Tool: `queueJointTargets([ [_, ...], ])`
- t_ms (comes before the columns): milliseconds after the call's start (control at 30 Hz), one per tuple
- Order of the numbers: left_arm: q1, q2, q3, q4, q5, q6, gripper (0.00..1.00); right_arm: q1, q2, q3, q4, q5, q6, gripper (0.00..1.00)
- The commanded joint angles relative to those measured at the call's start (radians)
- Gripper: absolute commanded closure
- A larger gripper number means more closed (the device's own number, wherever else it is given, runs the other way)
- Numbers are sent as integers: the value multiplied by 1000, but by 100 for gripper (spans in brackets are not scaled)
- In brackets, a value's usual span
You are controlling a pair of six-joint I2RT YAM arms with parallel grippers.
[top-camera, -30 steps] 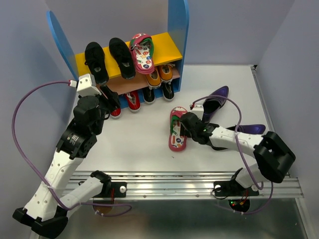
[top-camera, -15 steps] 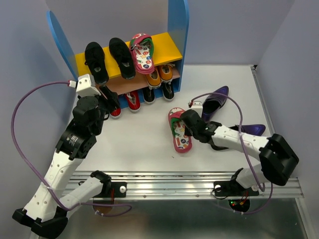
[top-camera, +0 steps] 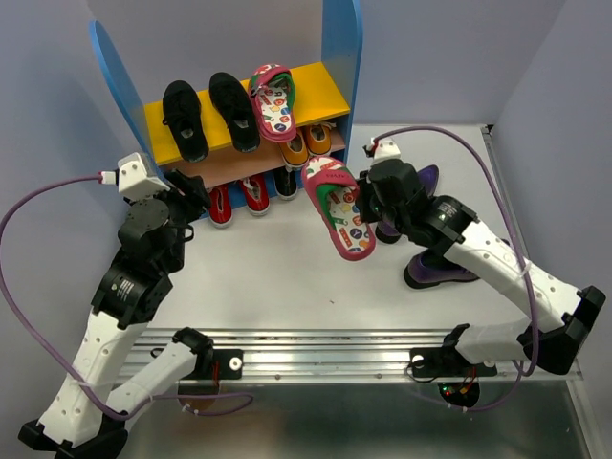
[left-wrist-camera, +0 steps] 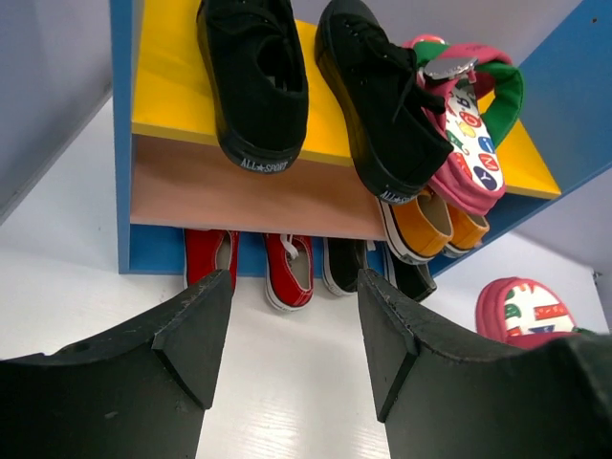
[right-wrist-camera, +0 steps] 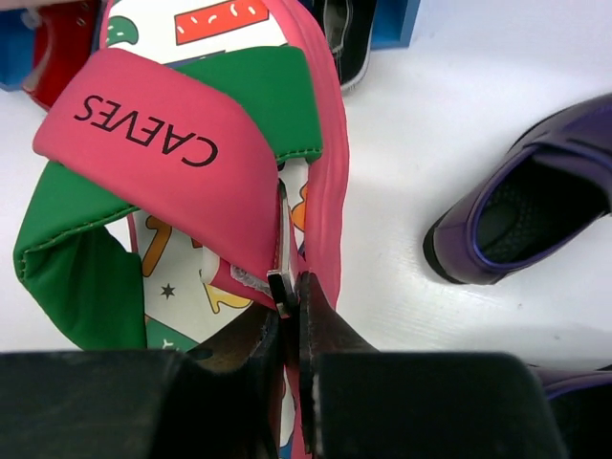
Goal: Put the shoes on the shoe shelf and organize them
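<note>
The shoe shelf (top-camera: 316, 88) stands at the back, with two black sneakers (top-camera: 234, 110) and a pink flip-flop (top-camera: 273, 100) on its yellow top board. Red (top-camera: 254, 191) and black shoes (top-camera: 295, 148) fill the lower level, and orange shoes stand on the middle board. My right gripper (top-camera: 368, 206) (right-wrist-camera: 290, 292) is shut on the edge of the second pink flip-flop (top-camera: 339, 208) (right-wrist-camera: 191, 124) beside its pink-green strap, holding it tilted in the air before the shelf's right end. My left gripper (top-camera: 194, 199) (left-wrist-camera: 296, 296) hovers open and empty in front of the red shoes (left-wrist-camera: 287, 273).
Two dark purple loafers lie on the white table at the right: one (top-camera: 426, 180) (right-wrist-camera: 535, 201) behind my right arm, one (top-camera: 435, 273) beneath it. The right blue side panel (top-camera: 341, 57) rises just behind the held flip-flop. Grey walls close in both sides.
My right gripper shut on the flip-flop lying on the table and lifted it up and back toward the shelf. My left arm drew back slightly to the left.
</note>
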State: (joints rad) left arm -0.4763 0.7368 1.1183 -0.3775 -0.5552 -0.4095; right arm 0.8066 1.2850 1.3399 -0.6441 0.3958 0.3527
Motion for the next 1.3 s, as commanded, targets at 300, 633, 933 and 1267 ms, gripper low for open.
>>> queueJointTargets([
  [300, -2, -54, -6, 22, -64, -6, 35, -18, 203, 554, 18, 153, -172, 99],
  [633, -4, -76, -5, 0, -84, 1, 35, -158, 427, 736, 204, 143, -184, 99],
  [933, -2, -71, 5, -15, -88, -2, 35, -158, 542, 811, 368, 196, -216, 99],
  [1267, -4, -65, 31, -23, -83, -3, 35, -158, 614, 783, 579, 245, -236, 99],
])
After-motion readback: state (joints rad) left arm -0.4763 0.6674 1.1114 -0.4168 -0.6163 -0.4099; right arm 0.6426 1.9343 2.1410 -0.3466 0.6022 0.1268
